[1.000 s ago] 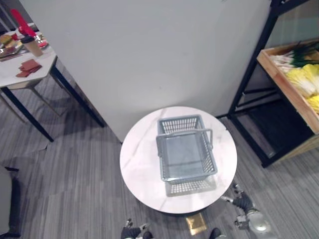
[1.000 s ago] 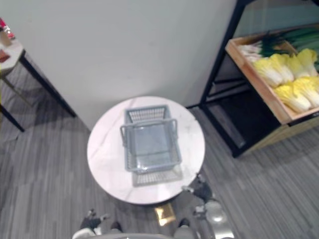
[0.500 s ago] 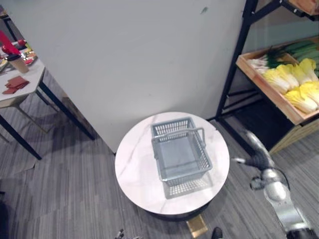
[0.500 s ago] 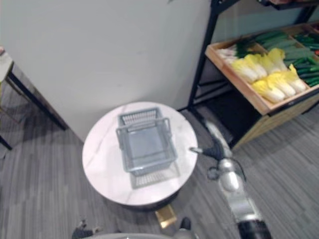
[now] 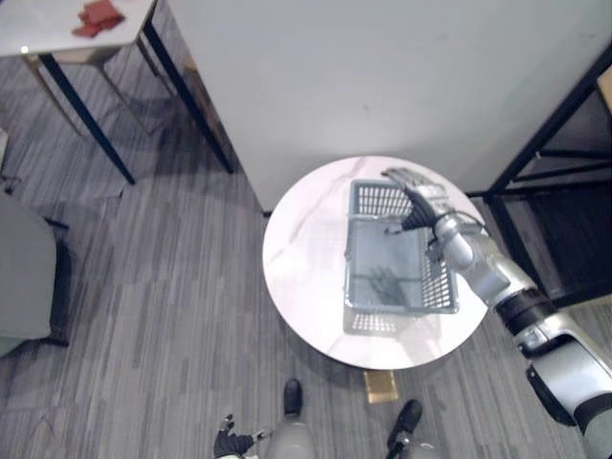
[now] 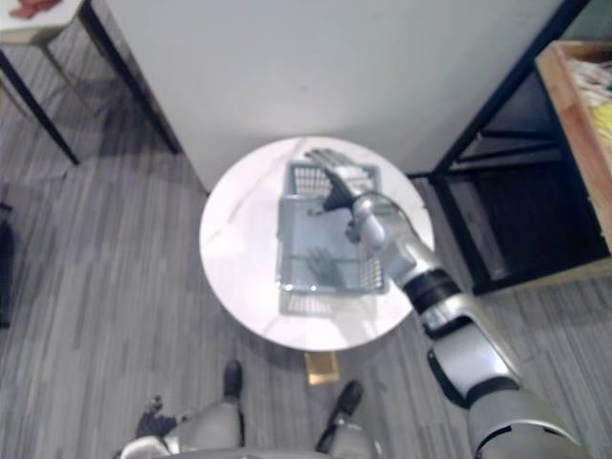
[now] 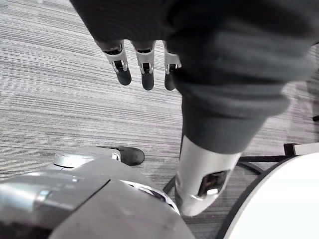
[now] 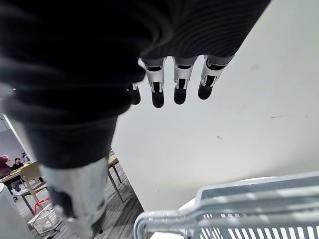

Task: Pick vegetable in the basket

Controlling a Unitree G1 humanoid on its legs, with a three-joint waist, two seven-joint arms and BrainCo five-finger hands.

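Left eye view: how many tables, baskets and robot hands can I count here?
Tables: 2, the round table and the side table
Baskets: 1, the grey basket
Robot hands: 2, right hand and left hand
Total: 5

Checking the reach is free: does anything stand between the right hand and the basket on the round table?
Nothing visible does. The right hand, fingers straight, hangs over the far end of the grey basket, which looks empty on the round table. The left hand hangs off the table's near side, just above table height.
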